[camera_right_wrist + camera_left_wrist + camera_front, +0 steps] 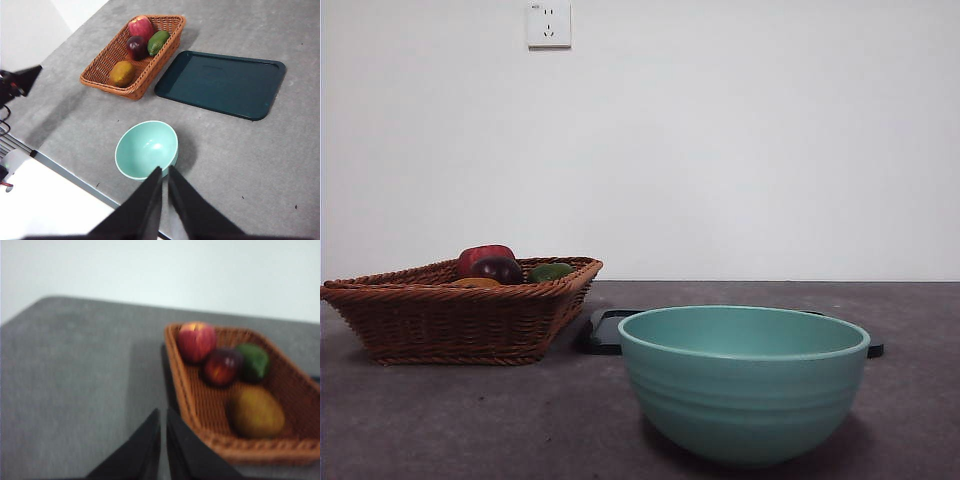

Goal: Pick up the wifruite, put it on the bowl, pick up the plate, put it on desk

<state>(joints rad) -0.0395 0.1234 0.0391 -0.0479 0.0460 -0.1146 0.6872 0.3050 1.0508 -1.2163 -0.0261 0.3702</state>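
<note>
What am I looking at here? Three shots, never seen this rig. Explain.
It is a robot with two arms at a grey desk; each arm ends in a two-jaw pincer. One picture comes from a low camera looking level across the desk. The other two come from cameras on the wrists, so the black wedges at the bottom are the left pincer and the right pincer. Both have their jaws together and hold nothing.

On the desk: a teal bowl, empty, a dark tray, and a wicker basket. In the basket lie a red apple, a dark red fruit, a green fruit and the orange fruit.
</note>
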